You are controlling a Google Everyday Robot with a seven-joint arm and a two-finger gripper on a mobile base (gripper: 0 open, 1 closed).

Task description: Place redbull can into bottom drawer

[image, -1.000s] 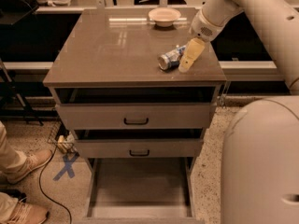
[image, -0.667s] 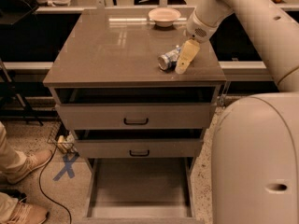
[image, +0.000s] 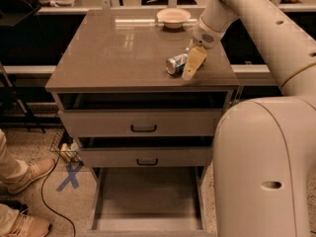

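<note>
The redbull can lies on its side on the cabinet top, near the right front corner, its silver end facing the camera. My gripper hangs from the cream arm right against the can's right side, down at the level of the top. The bottom drawer is pulled out wide open below, and its flat grey floor is bare. The two upper drawers with black handles are slightly ajar.
A cream bowl stands at the back of the cabinet top. My large white body fills the right foreground beside the drawers. A person's shoes and a cable lie on the floor at the left, near a blue X mark.
My gripper has moved a little left and down, closer to the can. The can and the drawers have not moved.
</note>
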